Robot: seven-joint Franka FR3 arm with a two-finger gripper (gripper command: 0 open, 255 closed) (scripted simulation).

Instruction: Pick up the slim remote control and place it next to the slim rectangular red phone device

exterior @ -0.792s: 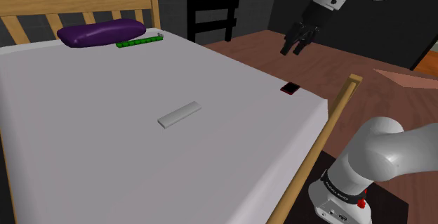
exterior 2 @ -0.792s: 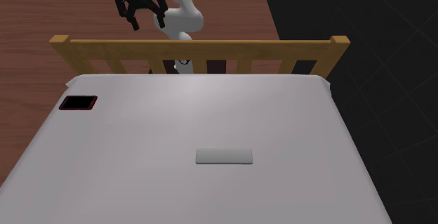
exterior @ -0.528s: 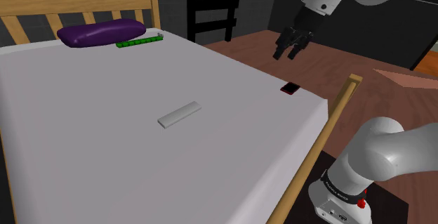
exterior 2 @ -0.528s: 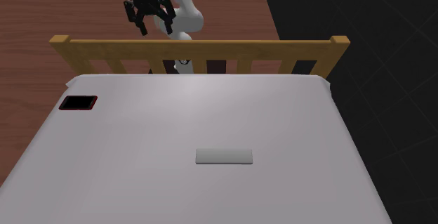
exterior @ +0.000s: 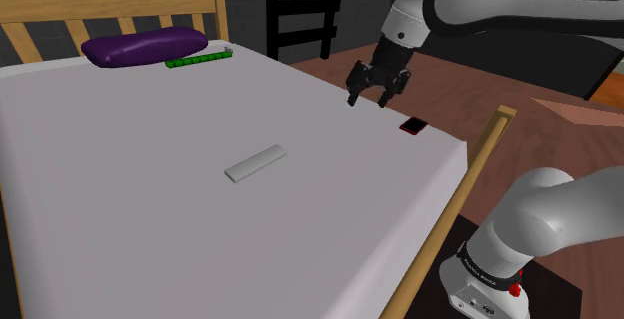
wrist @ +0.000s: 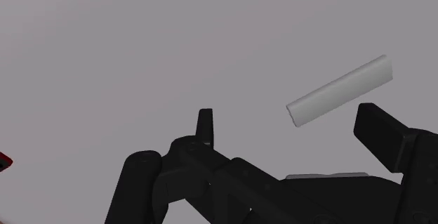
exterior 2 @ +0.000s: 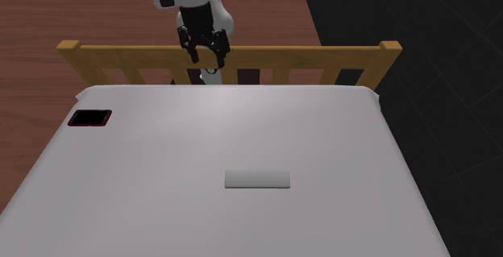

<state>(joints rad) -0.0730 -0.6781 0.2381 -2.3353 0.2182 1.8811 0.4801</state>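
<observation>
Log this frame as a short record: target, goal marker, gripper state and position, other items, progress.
target: grey slim remote, lying flat near the middle of the bed, untouched
goal marker: red-edged phone, flat near a foot-end corner of the bed
gripper: gripper open, empty, in the air over the bed, apart from the remote
other items: purple pillow and green strip by the headboard
progress: remote not yet picked up
</observation>
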